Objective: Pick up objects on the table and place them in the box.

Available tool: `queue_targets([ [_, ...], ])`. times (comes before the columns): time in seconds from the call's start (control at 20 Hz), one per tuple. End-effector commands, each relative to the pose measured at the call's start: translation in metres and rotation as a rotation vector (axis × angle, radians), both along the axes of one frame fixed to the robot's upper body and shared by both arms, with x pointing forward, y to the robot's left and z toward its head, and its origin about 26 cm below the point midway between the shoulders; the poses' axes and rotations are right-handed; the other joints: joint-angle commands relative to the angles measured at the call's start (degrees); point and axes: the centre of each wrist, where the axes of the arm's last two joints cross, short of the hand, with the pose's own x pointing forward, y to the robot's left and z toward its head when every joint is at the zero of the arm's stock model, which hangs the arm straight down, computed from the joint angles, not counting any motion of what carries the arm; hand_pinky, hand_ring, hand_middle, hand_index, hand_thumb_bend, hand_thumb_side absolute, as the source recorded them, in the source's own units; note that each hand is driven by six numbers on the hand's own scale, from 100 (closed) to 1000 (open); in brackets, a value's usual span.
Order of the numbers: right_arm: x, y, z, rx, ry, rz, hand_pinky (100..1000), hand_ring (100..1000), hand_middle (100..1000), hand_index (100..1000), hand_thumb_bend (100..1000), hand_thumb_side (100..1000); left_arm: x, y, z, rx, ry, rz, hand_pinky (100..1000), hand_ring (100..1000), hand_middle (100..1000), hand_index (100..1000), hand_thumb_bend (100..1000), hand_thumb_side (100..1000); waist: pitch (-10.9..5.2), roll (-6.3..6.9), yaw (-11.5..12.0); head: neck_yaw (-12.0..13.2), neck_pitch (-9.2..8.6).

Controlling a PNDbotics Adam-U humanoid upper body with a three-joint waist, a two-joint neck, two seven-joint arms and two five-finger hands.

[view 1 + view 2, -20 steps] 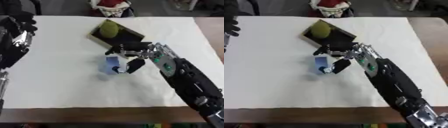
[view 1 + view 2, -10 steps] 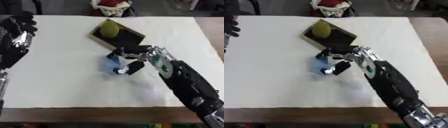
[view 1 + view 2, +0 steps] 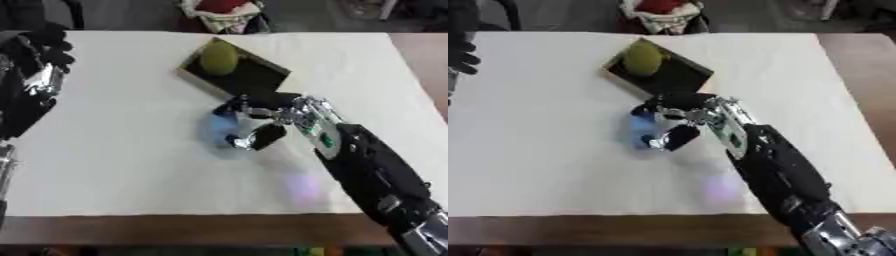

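Right hand (image 3: 262, 122) is down on the blue object (image 3: 220, 131) mid-worktop (image 3: 131, 165), fingers above and thumb below curled round it; looks like a grasp for the lift, w/ the box (image 3: 234, 75) just behind, so a short carry; box is dark, sits askew, green round fruit (image 3: 219, 57) already inside; left hand (image 3: 39, 65) idles at the left edge, fingers relaxed, clear of the work; no label or writing readable on the blue object, too blurred.
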Motion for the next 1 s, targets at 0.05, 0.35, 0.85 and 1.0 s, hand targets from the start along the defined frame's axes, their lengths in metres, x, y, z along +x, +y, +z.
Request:
queue_targets([
  [0.05,0.003,-0.003,0.01,0.036,-0.055,-0.017,763,762,513,891,100,466,0.0,0.0,0.007,0.011,-0.021,-0.009,622,643,644,784,100,605,-0.64,0.22,0.0,-0.2,0.27],
  [0.35,0.004,-0.003,0.029,0.131,-0.113,-0.019,750,741,497,885,100,354,-0.001,0.0,0.007,0.01,-0.023,-0.01,624,643,644,784,100,606,-0.69,0.19,-0.1,-0.2,0.27],
  [0.85,0.02,-0.024,0.087,0.179,-0.159,-0.158,760,748,521,898,100,244,-0.001,-0.001,0.006,0.006,-0.021,-0.02,624,648,643,784,100,607,-1.0,0.24,0.3,-0.8,0.27],
  [1.0,0.034,-0.038,0.083,0.159,-0.164,-0.289,762,748,528,903,100,308,-0.001,-0.003,0.006,0.002,-0.023,-0.028,625,650,643,785,100,608,-0.87,0.39,1.0,-1.4,0.27],
])
